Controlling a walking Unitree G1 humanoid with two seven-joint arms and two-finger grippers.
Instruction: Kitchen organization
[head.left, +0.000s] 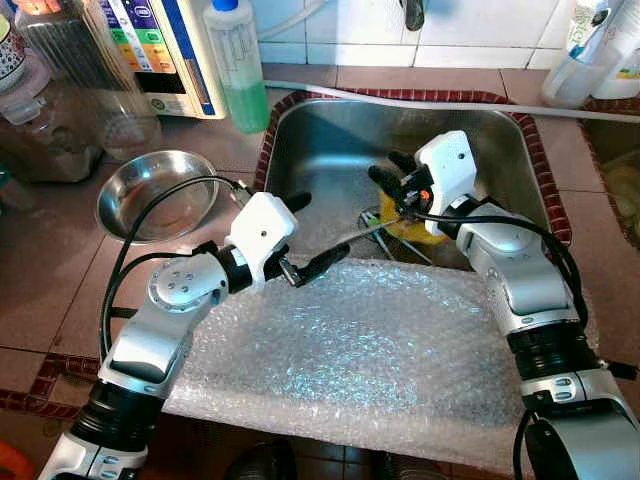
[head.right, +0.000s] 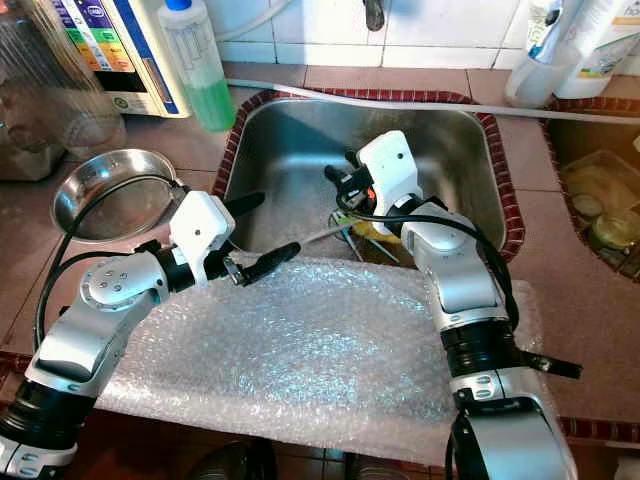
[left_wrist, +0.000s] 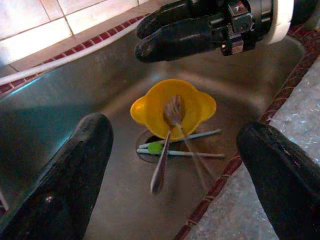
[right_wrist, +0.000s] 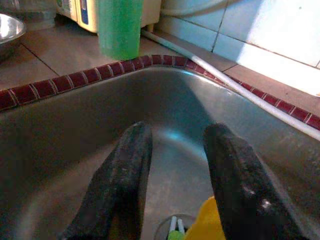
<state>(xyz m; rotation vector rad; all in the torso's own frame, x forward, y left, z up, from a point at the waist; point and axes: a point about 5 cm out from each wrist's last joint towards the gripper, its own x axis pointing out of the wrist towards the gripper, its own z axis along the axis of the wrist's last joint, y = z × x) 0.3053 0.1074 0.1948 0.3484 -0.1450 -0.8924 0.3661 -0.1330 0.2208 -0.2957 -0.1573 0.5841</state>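
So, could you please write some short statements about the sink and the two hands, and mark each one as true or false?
1. A yellow cup lies in the sink. True.
2. The left hand is closed on a spoon. False: its fingers are apart and empty.
3. A metal bowl stands on the counter at the robot's left of the sink. True.
4. The bubble wrap lies inside the sink. False: it covers the counter in front of the sink.
5. The right hand is over the sink. True.
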